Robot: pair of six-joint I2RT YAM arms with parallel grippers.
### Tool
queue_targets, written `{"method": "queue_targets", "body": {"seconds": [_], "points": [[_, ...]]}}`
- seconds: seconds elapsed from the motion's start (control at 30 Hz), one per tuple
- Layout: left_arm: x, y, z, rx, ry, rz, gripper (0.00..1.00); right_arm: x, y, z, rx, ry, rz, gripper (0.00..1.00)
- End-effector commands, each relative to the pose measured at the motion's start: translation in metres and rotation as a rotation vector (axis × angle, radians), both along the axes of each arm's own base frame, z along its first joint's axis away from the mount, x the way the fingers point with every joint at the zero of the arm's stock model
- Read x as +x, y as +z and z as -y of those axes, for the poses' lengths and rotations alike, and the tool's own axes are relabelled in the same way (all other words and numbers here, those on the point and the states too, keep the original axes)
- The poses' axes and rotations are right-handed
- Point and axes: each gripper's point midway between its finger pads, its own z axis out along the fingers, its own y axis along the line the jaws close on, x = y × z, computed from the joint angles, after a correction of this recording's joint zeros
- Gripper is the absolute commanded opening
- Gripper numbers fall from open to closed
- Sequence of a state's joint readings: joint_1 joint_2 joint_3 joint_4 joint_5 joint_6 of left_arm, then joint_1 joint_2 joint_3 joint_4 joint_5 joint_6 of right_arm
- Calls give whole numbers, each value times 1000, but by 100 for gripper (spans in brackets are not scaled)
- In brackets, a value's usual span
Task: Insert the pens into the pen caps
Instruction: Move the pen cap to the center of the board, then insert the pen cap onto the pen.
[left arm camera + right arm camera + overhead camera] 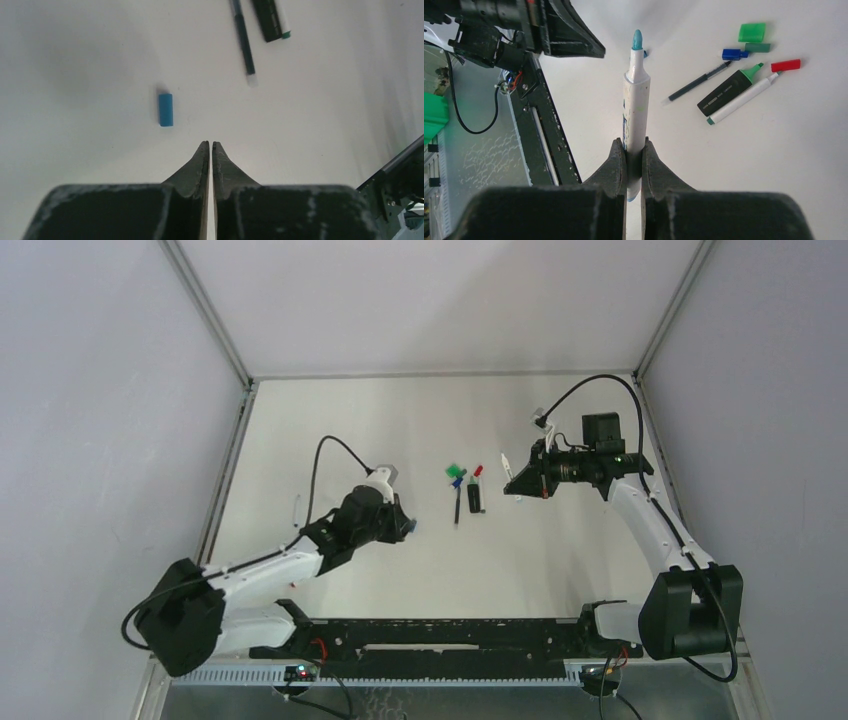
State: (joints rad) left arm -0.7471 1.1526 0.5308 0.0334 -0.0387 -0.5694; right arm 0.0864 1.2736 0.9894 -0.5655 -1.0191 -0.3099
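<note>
Your left gripper [210, 145] is closed empty, the cap [166, 109] lying lengthwise just ahead and left in its wrist view; your right gripper [634, 142] clamps the pen [635, 100].

Six pens [635, 105]; five caps [752, 32]: two green, two blue, one red.

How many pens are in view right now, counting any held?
6. A blue-tipped white marker is clamped in the right gripper. Three lie together on the table: a slim dark pen, a thick black highlighter and a second white marker. A pale one lies at far left, and a red-tipped one is mostly hidden under the left arm.
</note>
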Motion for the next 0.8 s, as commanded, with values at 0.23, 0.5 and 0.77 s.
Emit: {"method": "queue_targets", "body": {"seconds": [0.23, 0.5, 0.77], "points": [[2, -48, 25, 48, -40, -171, 1, 6, 11, 1, 6, 10, 45, 5], [10, -74, 11, 195, 36, -237, 0, 7, 11, 1, 7, 10, 44, 5], [15, -84, -23, 383, 138, -257, 0, 7, 11, 2, 9, 7, 45, 5]]}}
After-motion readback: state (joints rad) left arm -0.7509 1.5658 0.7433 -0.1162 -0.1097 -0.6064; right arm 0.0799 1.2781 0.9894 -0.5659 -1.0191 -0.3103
